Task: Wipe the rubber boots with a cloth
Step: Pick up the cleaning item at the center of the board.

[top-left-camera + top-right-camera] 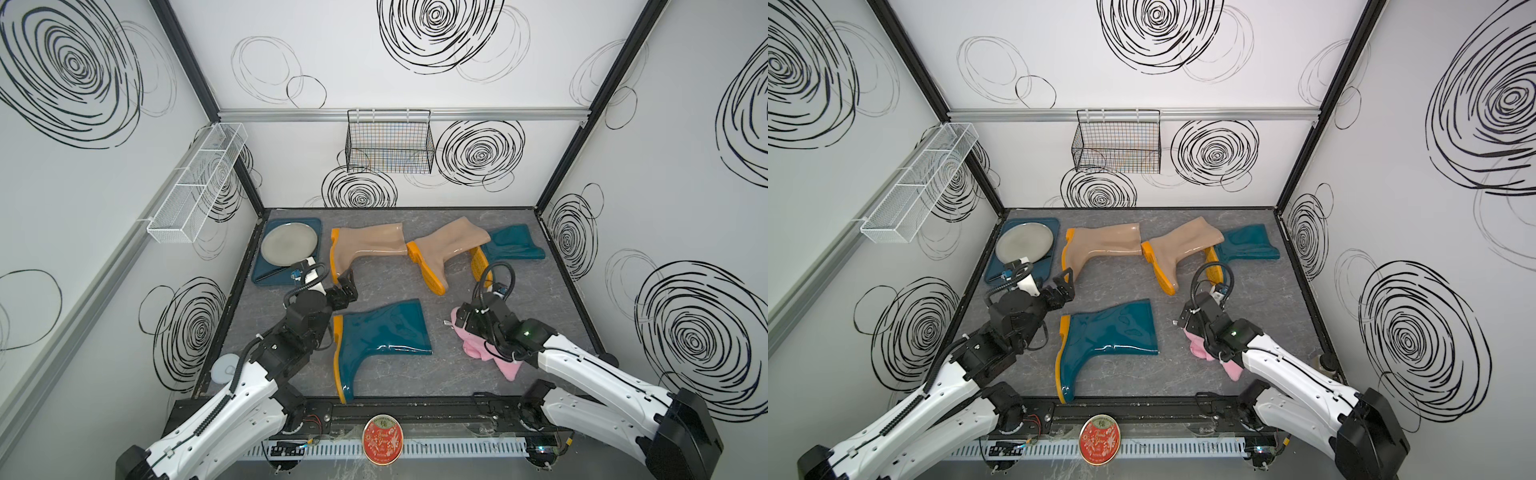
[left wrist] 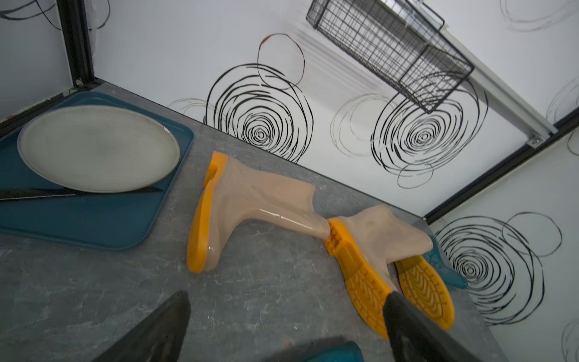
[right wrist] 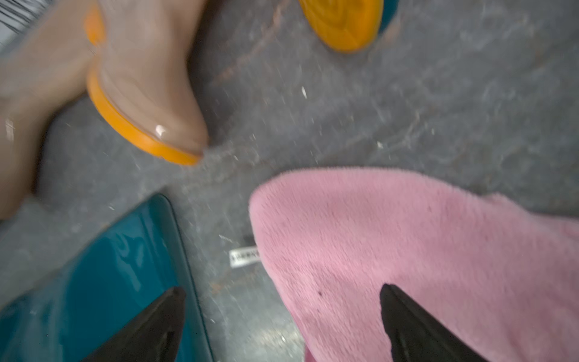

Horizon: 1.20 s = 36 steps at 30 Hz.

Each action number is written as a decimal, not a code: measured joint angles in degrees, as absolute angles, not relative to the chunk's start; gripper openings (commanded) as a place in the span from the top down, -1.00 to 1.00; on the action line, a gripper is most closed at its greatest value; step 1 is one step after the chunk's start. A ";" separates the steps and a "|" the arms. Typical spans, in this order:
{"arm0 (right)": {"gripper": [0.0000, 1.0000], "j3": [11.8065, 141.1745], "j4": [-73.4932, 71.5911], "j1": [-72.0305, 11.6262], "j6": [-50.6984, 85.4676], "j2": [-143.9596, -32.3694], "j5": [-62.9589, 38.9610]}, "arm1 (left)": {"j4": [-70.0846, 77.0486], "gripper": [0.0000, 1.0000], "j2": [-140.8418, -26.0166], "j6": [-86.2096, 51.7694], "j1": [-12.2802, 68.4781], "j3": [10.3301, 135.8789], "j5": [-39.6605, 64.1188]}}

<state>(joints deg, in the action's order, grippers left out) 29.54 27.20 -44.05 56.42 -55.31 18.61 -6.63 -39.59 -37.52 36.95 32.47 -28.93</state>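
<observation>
One teal rubber boot (image 1: 380, 334) lies on its side near the front middle of the grey floor. Two beige boots (image 1: 368, 245) (image 1: 446, 245) and a second teal boot (image 1: 513, 243) lie along the back, all with orange soles. The pink cloth (image 1: 484, 353) is bunched to the right of the near teal boot. My right gripper (image 1: 459, 318) hovers open over the cloth's left edge (image 3: 407, 238), one finger above the boot's shaft (image 3: 103, 275), holding nothing. My left gripper (image 1: 347, 286) hangs open over bare floor between the left beige boot's toe (image 2: 203, 250) and the near teal boot.
A teal tray (image 1: 274, 274) with a grey plate (image 1: 289, 243) and a dark utensil sits at the back left. A black wire basket (image 1: 388, 141) hangs on the back wall and a white mesh basket (image 1: 195, 187) on the left wall. A red round tin (image 1: 382, 438) rests on the front rail.
</observation>
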 measured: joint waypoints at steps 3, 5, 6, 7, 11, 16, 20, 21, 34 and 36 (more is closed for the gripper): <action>-1.00 26.89 29.45 -46.02 60.03 -56.95 20.36 | -13.65 -0.99 -38.92 -39.29 42.04 32.56 -32.80; -1.00 26.79 30.50 -46.13 62.13 -59.57 21.61 | -18.06 -0.99 -39.24 -40.49 45.58 32.73 -35.05; -1.00 26.81 30.72 -46.13 63.07 -61.04 22.24 | -20.34 -0.99 -39.62 -41.15 47.59 33.08 -36.47; -0.99 26.87 31.03 -46.15 63.81 -62.52 22.81 | -22.41 -0.99 -40.05 -41.85 49.67 33.54 -37.80; -0.60 27.31 31.09 -46.17 64.82 -68.20 24.18 | -28.03 -0.99 -41.67 -44.60 56.27 34.96 -41.82; 0.12 28.56 30.61 -46.11 64.20 -71.44 24.49 | -34.44 -0.99 -43.35 -48.53 61.30 36.23 -44.05; 0.49 27.75 28.16 -45.69 62.98 -69.58 23.05 | -38.28 -0.99 -43.29 -51.51 63.94 36.25 -43.88; 0.54 27.42 27.59 -45.39 62.98 -68.79 22.52 | -39.07 -0.99 -43.20 -52.12 64.49 36.25 -43.70; 1.00 27.66 28.32 -36.84 57.30 -55.13 18.04 | -36.12 -0.99 -46.94 -50.24 65.25 37.47 -38.98; 1.00 30.24 29.67 -35.46 54.96 -51.11 19.16 | -34.22 -0.99 -51.09 -47.48 65.23 39.92 -38.52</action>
